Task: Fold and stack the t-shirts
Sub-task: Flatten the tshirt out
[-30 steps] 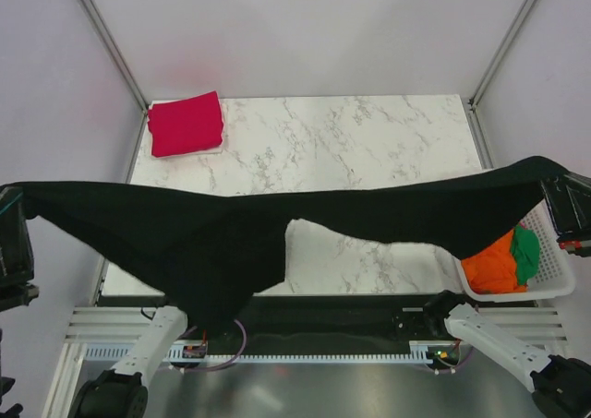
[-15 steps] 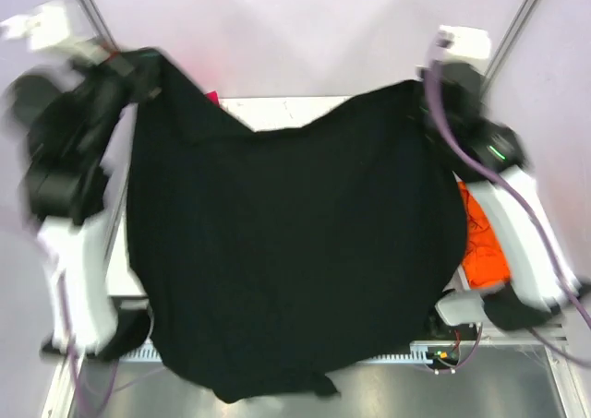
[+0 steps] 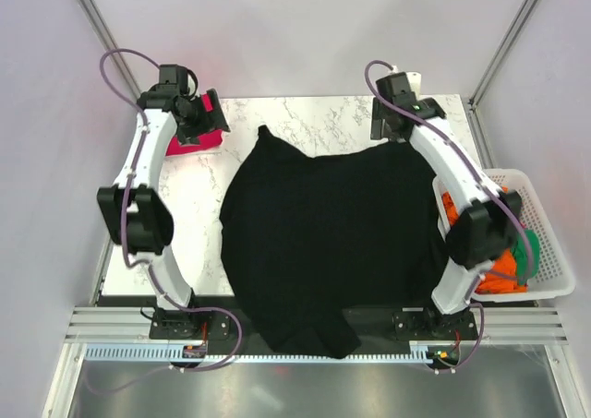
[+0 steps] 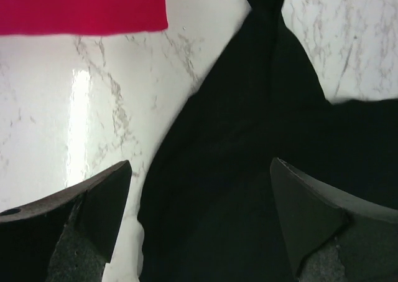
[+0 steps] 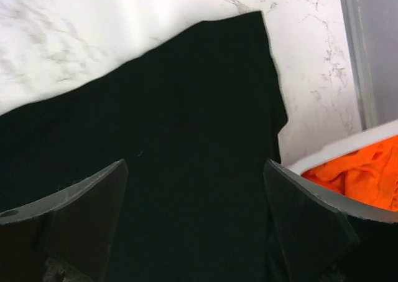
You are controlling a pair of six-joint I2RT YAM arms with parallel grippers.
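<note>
The black t-shirt (image 3: pixel 332 233) is lying spread on the marble table (image 3: pixel 314 118), its near edge hanging past the table's front. I am hovering the left gripper (image 4: pixel 200 164) over its far left corner, near the folded red shirt (image 4: pixel 81 8), and the right gripper (image 5: pixel 194 164) over its far right corner. Both are standing with fingers apart, gripping nothing.

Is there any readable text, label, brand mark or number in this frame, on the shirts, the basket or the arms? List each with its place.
None can be read.
The black t-shirt, the folded red t-shirt and the white basket show no print.
The small boards at the arm bases are too small to show any marking.
</note>
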